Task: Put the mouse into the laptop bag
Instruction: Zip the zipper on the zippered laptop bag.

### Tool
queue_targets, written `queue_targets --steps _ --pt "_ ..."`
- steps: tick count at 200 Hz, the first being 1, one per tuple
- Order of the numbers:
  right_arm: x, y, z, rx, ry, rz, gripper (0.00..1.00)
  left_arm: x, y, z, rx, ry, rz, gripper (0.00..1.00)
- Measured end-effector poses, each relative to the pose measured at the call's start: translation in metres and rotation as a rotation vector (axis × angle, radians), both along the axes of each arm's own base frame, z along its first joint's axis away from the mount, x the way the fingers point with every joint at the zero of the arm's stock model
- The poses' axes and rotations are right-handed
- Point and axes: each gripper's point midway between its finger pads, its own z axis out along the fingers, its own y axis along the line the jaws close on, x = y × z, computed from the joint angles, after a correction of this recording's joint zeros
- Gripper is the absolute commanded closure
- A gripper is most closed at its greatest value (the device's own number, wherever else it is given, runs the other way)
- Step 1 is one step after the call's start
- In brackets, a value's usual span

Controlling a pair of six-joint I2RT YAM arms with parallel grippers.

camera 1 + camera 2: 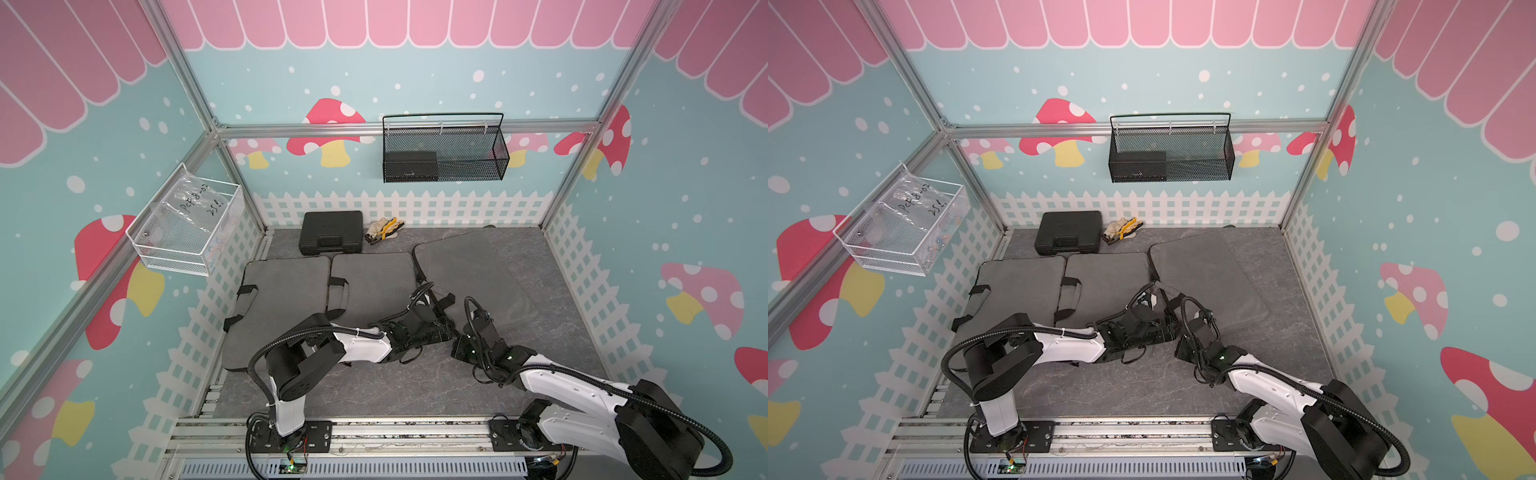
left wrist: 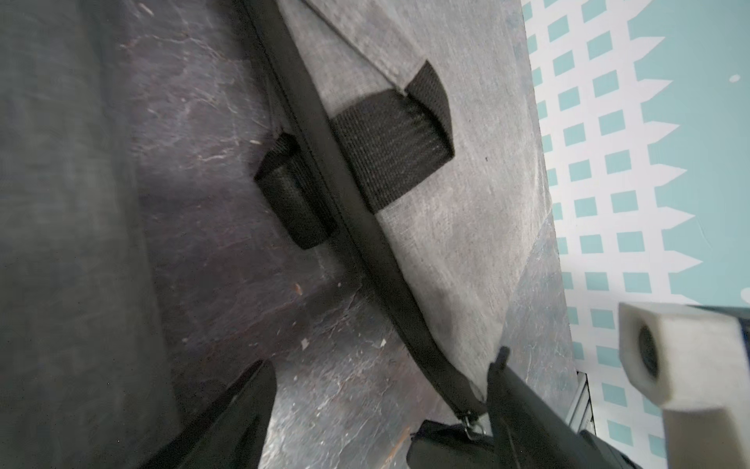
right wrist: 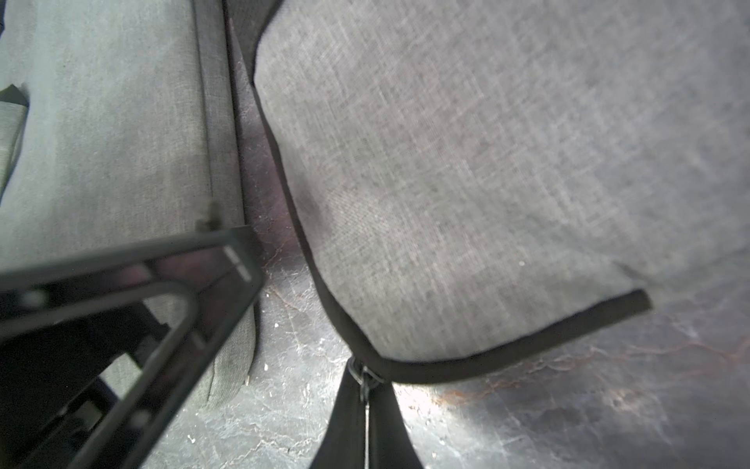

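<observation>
In both top views your laptop bag (image 1: 469, 270) lies at the tabletop's right rear; the mouse can't be made out. Left wrist: your left tool (image 2: 381, 361) is spread astride its zip edge (image 2: 365, 243). Right wrist: your right tool (image 3: 363, 398), pressed together, pinches the zip pull (image 3: 362, 375).

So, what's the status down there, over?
Left fingers open, by the bag. Right fingers shut on the zip pull. Mouse not in sight. Second bag lies close alongside.
</observation>
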Motion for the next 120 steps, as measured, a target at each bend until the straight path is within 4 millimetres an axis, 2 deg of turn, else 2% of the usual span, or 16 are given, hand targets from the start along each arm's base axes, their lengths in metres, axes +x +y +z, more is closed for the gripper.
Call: queue_targets --steps 53,78,90,112,120 --pt "-0.003 0.004 0.006 0.033 -0.018 0.027 1.0 0.007 -0.014 -0.002 -0.028 0.02 -0.02 0.19" --pt "-0.007 0.009 0.008 0.056 -0.021 0.052 1.0 0.014 -0.019 -0.005 -0.036 0.025 -0.024 0.26" --pt "-0.009 0.011 0.01 0.066 -0.024 0.066 1.0 0.018 -0.02 -0.009 -0.039 0.034 -0.023 0.35" --pt "-0.012 0.015 0.013 0.083 -0.038 0.082 1.0 0.027 -0.026 -0.015 -0.051 0.046 -0.029 0.71" --pt "-0.013 0.013 0.012 0.081 -0.04 0.079 1.0 0.028 -0.03 -0.016 -0.058 0.051 -0.038 0.81"
